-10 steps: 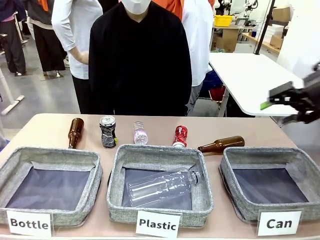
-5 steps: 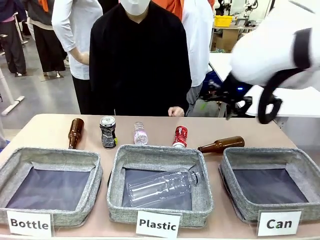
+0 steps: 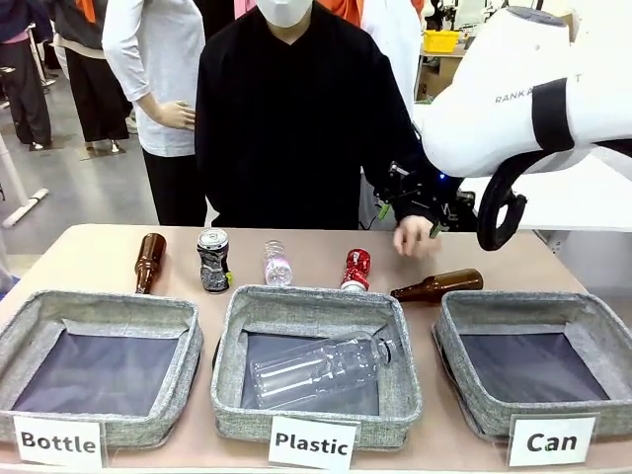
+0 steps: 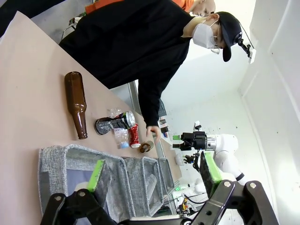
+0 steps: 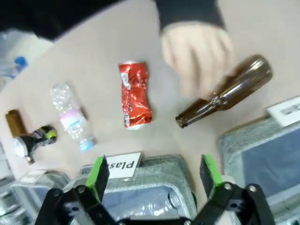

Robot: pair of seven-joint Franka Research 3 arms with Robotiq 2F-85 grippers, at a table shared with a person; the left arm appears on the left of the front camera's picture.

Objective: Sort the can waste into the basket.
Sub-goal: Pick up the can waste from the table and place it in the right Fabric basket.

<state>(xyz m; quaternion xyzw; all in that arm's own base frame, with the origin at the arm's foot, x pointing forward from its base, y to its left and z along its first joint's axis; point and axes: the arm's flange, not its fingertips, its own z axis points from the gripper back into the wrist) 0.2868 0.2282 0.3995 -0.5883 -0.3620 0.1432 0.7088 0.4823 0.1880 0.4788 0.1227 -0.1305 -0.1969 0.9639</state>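
Floor (image 3: 89,188): grey, smooth, evenly lit.
Table (image 3: 89,247): tan top, spanning the foreground.
White table (image 3: 583,207): behind at right, rounded corner.
Yellow bin (image 3: 441,39): on a far bench, back right.
Wall (image 4: 276,93): white, bright, seen in the left wrist view.

My right arm (image 3: 513,89) arches in large from the right side, elbow high, forearm angled down toward the middle. My right gripper (image 5: 153,176) points downward, jaws spread wide, green pads (image 5: 99,172) well apart. My left gripper (image 4: 153,173) is open as well, rolled sideways, with both fingers splayed far from each other.
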